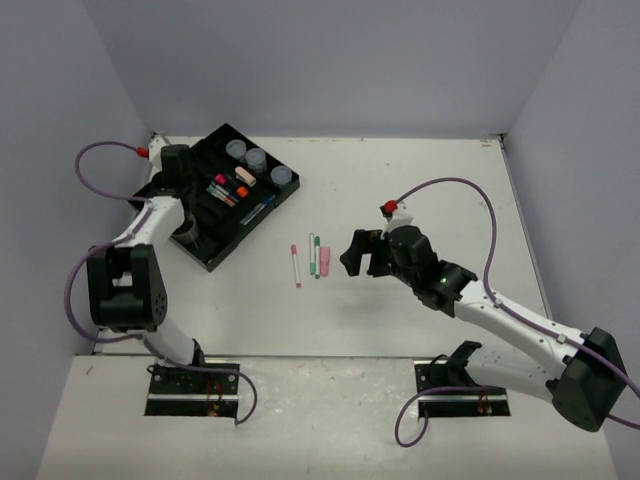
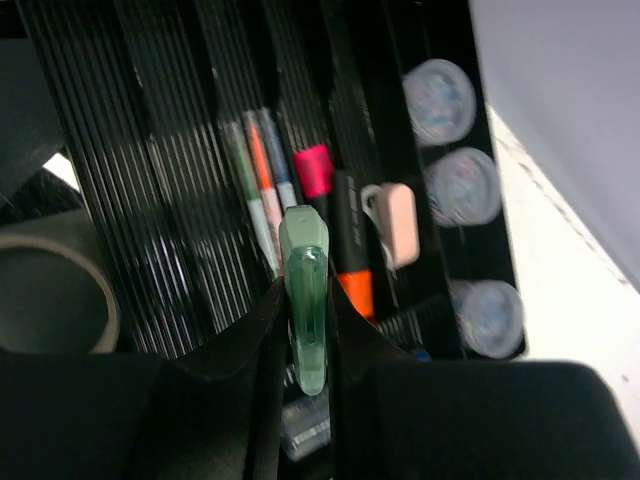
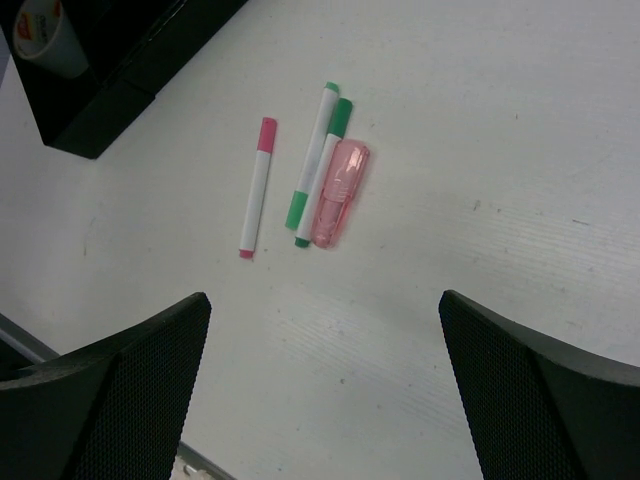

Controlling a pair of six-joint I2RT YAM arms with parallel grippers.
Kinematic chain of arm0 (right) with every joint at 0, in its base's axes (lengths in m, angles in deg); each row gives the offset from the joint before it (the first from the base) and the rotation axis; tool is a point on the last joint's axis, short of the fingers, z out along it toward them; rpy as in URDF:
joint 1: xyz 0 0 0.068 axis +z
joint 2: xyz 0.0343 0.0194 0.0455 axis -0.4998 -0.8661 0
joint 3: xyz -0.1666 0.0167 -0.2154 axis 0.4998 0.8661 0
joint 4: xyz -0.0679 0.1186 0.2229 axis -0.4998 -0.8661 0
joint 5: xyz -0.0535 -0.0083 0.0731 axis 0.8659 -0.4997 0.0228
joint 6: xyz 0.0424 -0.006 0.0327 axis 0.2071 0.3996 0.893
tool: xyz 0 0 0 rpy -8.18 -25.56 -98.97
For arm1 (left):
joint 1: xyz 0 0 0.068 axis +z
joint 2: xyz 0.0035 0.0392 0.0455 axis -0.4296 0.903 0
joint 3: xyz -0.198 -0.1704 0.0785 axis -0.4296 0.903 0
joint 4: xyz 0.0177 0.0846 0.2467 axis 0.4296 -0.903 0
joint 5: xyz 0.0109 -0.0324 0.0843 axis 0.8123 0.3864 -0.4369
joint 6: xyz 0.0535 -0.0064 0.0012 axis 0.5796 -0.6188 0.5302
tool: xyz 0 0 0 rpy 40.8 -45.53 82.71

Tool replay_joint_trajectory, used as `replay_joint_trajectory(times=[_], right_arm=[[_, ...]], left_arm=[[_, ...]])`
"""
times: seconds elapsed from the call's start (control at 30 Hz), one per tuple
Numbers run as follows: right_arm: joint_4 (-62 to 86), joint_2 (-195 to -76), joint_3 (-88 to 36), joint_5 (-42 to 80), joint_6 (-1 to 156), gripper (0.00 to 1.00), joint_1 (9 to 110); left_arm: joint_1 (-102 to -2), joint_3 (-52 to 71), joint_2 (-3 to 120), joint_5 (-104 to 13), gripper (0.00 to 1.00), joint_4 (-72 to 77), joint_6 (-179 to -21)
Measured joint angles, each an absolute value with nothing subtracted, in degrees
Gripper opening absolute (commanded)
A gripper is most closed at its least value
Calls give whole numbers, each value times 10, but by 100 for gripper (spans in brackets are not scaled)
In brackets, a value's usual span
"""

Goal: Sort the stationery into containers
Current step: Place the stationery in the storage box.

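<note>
The black divided tray (image 1: 262, 213) lies at the far left. It holds three round jars (image 2: 463, 185), several pens (image 2: 258, 180), a pink-capped marker (image 2: 314, 170), a black-and-orange marker (image 2: 352, 262), a pink-white stapler-like piece (image 2: 397, 222) and a tape ring (image 2: 55, 290). My left gripper (image 1: 190, 185) hovers over the tray, shut on a stubby translucent green marker (image 2: 305, 300). On the table lie a pink pen (image 3: 256, 188), two green pens (image 3: 318, 165) and a translucent pink marker (image 3: 340, 192). My right gripper (image 3: 323, 297) is open and empty, just short of them.
Grey walls close in the table (image 1: 420, 200) at the back and both sides. The tray's near corner (image 3: 95, 120) shows at the top left of the right wrist view. Purple cables loop off both arms.
</note>
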State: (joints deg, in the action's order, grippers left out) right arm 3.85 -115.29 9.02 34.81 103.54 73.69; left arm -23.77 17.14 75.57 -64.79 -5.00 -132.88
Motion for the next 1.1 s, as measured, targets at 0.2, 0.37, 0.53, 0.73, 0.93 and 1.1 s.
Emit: replay_joint_trajectory(times=[0.2, 0.37, 0.53, 0.73, 0.93, 1.1], right_arm=[[38, -1153, 90, 332, 1036, 99, 737], [39, -1153, 90, 315, 1036, 99, 737], [40, -1157, 90, 301, 1036, 99, 737], [41, -1171, 90, 290, 1035, 99, 737], [41, -1175, 90, 287, 1035, 99, 737], [29, -1209, 75, 291, 1037, 99, 737]], left_arm=[[-220, 118, 859, -651, 0, -73, -1323], [-221, 115, 885, -645, 0, -80, -1322], [-221, 115, 893, -633, 18, -68, -1323], [-221, 137, 899, -617, 30, -50, -1327], [-220, 142, 899, -602, 45, -42, -1333], [-220, 173, 858, -585, 53, -39, -1337]])
